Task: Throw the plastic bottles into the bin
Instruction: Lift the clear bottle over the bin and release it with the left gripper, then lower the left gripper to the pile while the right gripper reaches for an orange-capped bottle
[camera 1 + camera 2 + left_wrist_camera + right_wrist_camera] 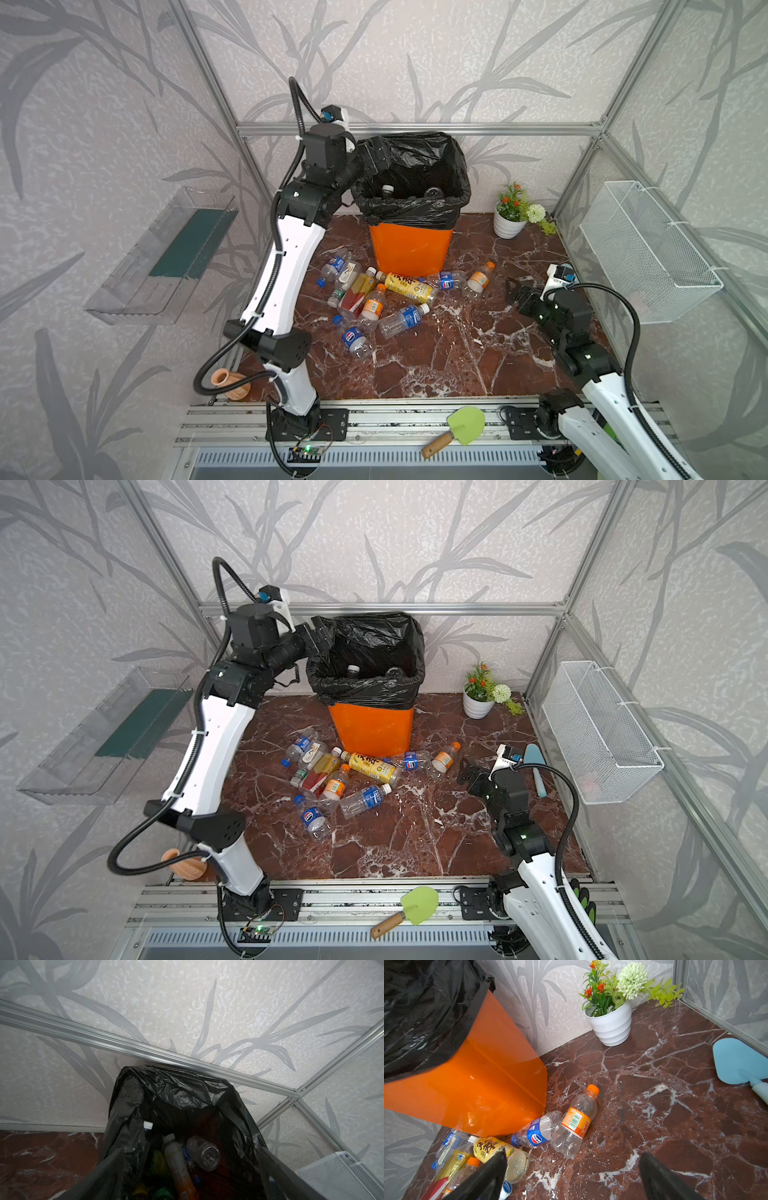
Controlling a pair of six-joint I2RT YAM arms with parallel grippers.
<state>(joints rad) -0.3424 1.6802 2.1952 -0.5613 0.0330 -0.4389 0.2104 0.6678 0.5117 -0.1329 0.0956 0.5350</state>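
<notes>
Jaws on both arms stand wide apart and hold nothing. In the left wrist view the left gripper's fingers (pixel 97 1176) show only as two grey blurs at either side of the bin's mouth. In both top views the left gripper (pixel 376 160) hangs at the left rim of the bin (pixel 409 249), a tall square tub of glossy orange plastic. A crinkled, shiny black bag (pixel 415 158) lines it and folds over its rim.

Several plastic bottles lie inside: a slim pale bottle (pixel 176 1159) with a white cap leans beside a clear ribbed one (pixel 204 1152) turned base-up.

More plastic bottles (pixel 374 299) lie heaped on the polished red-brown marble table (pixel 457 353), right in front of the bin. Among them are a yellow-labelled bottle (pixel 409 286) and a crumpled blue-labelled bottle (pixel 537 1132) whose side touches the bin's corner. An orange-capped clear bottle (pixel 576 1120) rests against that one.

Low over the table, the right gripper (pixel 512 291) points its tapered black fingers (pixel 492 1169) toward that heap.

A ribbed white flower pot (pixel 611 1024) stands in the far corner, and a smooth pale-blue trowel (pixel 735 1061) lies near the right wall.
</notes>
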